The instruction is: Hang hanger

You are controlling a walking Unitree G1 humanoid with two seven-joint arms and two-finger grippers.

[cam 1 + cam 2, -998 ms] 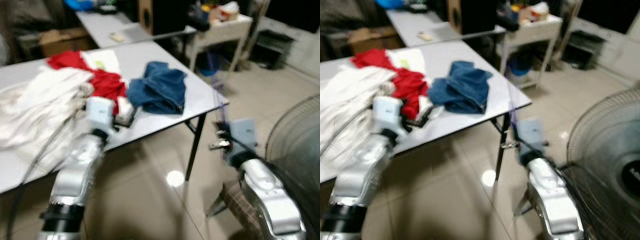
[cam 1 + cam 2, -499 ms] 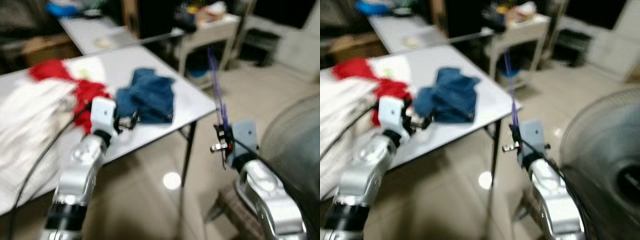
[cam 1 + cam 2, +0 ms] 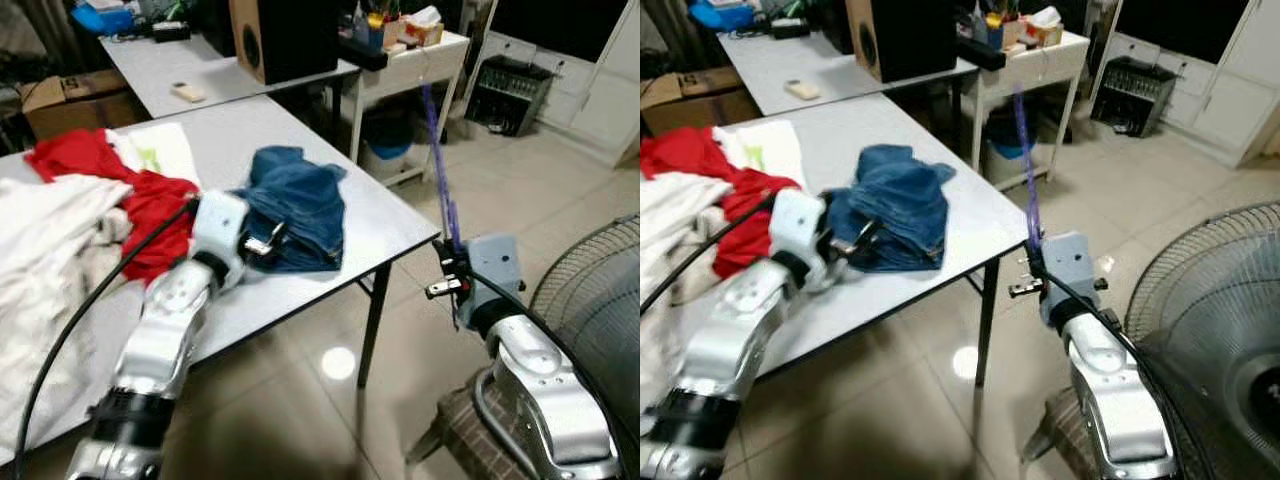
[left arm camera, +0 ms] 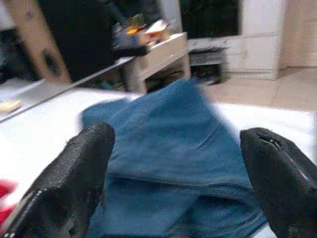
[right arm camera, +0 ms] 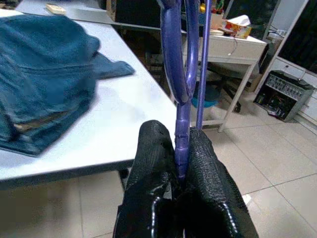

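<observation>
The right claw [image 5: 181,148] pinches a thin purple hanger [image 3: 436,150] near its lower end, so it stands upright off the desk [image 3: 390,215] corner, free of the laundry and ready to be carried to a rail. No rail is in view. The left claw [image 3: 268,240] hovers spread apart just over the blue jeans [image 3: 300,205], fingers [image 4: 74,173] either side of the denim, probably lined up to pick it up. Red and white clothes [image 3: 90,200] lie heaped beside them.

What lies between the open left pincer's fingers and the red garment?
Nothing of the kind: in the left wrist view, the left pincer faces blue jeans; the red garment lies to its left.
</observation>
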